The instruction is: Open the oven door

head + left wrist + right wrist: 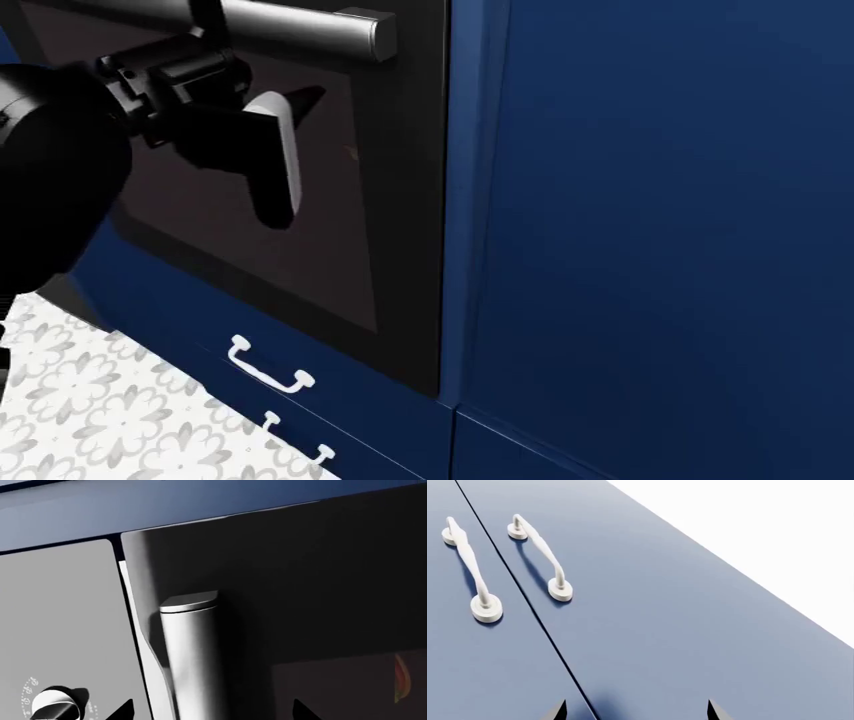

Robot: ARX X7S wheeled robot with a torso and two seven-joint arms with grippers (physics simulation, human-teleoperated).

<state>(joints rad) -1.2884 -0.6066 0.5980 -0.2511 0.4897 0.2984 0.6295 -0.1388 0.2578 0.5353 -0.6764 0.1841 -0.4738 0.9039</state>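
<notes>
Just below handle bar [300, 28] of oven door [387, 200]: left gripper [287, 150], fingers spread, empty; bar's long axis horizontal, directly above. Right gripper [635, 711] parted, facing cabinet doors [660, 630].

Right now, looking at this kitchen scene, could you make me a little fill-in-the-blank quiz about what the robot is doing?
1. The left gripper is near the brushed-silver bar handle of the glossy black oven door, and its fingers are ____.
2. Beside the door, the grey control panel carries a round ____.
3. Below the oven sit navy drawers with small curved handles coloured ____.
4. The right wrist camera faces two ____ cabinet fronts.

Missing words: open; knob; white; blue
</notes>
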